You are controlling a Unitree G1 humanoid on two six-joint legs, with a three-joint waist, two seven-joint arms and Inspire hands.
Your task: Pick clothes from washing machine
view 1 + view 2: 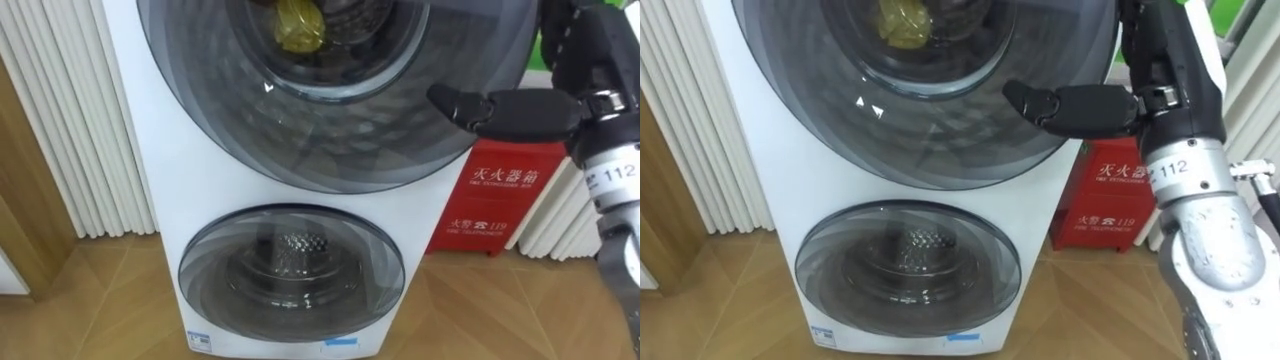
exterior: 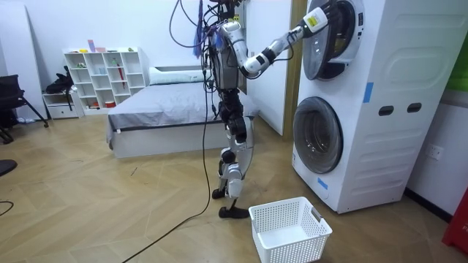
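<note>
Lying up and left of the right hand, behind the upper door: yellow garment. Hand's fingers straight, grasping nothing.

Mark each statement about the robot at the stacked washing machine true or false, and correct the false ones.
1. A yellow garment shows through the upper door. True.
2. The white basket stands on the bed. False: it stands on the floor before the washing machine.
3. The right hand is at the upper door's right side, fingers straight. True.
4. The red box stands to the machine's left. False: it stands to its right, on the floor.
</note>
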